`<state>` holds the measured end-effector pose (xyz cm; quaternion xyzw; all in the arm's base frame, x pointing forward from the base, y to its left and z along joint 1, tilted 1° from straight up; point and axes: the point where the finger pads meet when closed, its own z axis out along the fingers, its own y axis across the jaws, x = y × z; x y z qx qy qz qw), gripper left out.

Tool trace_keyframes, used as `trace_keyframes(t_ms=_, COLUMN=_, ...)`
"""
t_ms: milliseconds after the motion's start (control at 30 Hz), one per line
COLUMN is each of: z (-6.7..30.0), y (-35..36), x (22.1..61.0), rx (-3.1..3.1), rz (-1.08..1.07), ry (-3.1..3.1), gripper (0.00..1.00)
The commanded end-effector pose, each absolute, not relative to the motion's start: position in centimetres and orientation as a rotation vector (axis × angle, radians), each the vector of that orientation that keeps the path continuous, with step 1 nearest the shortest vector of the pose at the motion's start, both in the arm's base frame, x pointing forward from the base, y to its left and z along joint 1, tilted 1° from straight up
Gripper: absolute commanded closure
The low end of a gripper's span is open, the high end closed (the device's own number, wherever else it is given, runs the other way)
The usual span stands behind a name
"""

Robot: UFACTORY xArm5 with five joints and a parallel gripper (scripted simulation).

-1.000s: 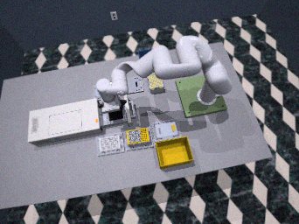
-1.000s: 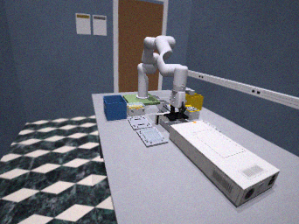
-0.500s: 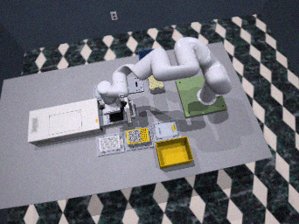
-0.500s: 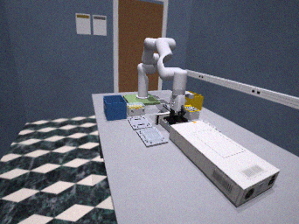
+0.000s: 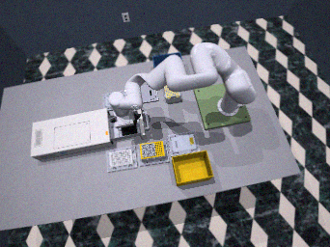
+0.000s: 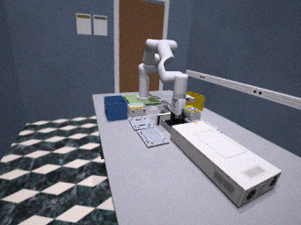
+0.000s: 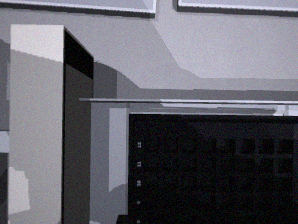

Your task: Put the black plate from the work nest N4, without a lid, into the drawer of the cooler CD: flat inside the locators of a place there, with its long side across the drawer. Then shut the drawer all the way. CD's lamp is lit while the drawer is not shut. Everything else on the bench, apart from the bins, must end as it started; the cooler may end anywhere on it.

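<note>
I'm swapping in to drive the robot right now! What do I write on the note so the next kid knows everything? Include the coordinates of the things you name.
Hand (image 5: 131, 122) (image 6: 177, 119): shut on the black plate (image 5: 129, 129) (image 7: 215, 172).
Where: plate at the open drawer (image 5: 144, 124) (image 6: 163, 115) (image 7: 37, 130) of the cooler (image 5: 72, 133) (image 6: 224, 157); can't tell if it's seated.
Done: plate picked up, drawer open, lamp (image 5: 106, 133) lit.
Left: set it flat inside the locators, let go, shut the drawer fully.

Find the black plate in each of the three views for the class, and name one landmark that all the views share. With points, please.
Top: the black plate (image 5: 129, 129) (image 6: 172, 124) (image 7: 215, 172) is left of centre, just right of the cooler's white body (image 5: 72, 133) (image 6: 224, 156).
Exterior: right of centre, small and partly hidden, beneath the gripper (image 6: 177, 117).
Wrist: large and dark, at lower right.
Shared landmark: the drawer's pale front panel (image 5: 144, 123) (image 6: 164, 115) (image 7: 36, 110).
</note>
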<state>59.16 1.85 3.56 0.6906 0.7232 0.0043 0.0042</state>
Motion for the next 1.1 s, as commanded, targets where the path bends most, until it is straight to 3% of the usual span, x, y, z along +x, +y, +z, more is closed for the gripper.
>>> trace_keyframes(t_ms=0, z=3.77, y=1.86, x=59.36, rx=2.156, rz=0.008, ry=2.257, gripper=1.00)
trace_keyframes(t_ms=1067, z=3.77, y=1.86, x=59.36, rx=2.156, rz=0.008, ry=2.257, gripper=1.00)
